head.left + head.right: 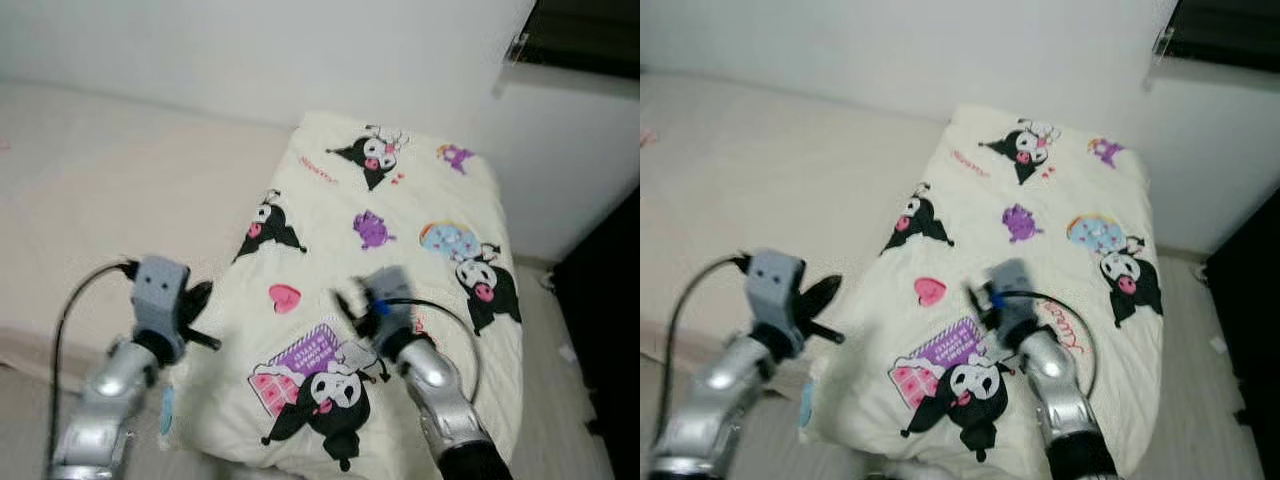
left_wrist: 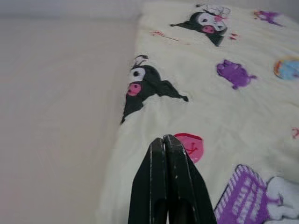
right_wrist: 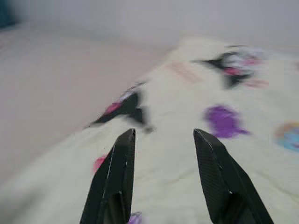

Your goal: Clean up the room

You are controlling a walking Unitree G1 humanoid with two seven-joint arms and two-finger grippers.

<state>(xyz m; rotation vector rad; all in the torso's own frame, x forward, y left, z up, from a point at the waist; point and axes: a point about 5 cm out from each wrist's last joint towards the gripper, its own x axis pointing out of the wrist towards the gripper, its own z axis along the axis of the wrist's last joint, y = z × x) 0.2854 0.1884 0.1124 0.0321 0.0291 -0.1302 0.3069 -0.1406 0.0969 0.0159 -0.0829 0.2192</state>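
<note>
A cream blanket (image 1: 400, 210) printed with black cartoon figures, a pink heart and purple shapes lies folded on the beige bed (image 1: 120, 190). My left gripper (image 2: 165, 141) is shut and empty, hovering over the blanket's left edge near the pink heart (image 2: 189, 144). My right gripper (image 3: 163, 135) is open, its two black fingers (image 3: 119, 161) spread above the middle of the blanket with nothing between them. In the head views the left gripper (image 1: 205, 315) sits beside the blanket's near left edge and the right wrist (image 1: 385, 300) is over the blanket's lower half.
A white wall (image 1: 300, 50) runs behind the bed. A dark window (image 1: 590, 35) is at the upper right. A dark piece of furniture (image 1: 615, 330) stands at the right beyond a strip of floor (image 1: 555, 400).
</note>
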